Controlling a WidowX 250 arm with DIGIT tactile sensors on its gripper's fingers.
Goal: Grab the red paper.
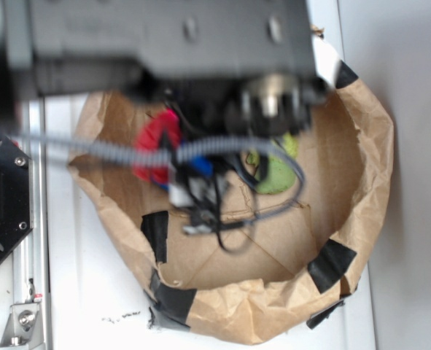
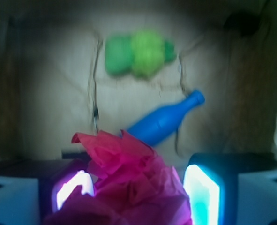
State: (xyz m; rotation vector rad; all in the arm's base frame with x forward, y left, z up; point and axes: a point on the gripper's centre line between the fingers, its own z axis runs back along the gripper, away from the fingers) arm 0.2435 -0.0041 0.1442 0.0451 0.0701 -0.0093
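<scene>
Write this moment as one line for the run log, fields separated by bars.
hand: closed, fingers either side of red paper | gripped | blue bottle, green toy lie beyond, apart

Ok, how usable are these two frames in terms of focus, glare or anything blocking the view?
Exterior view: the arm is a blurred dark mass across the top, hiding most of the red paper inside the brown paper bowl. Wrist view: soft throughout; the blue bottle and green toy are fuzzy, the pincer fingers glow with glare either side of the red paper.
</scene>
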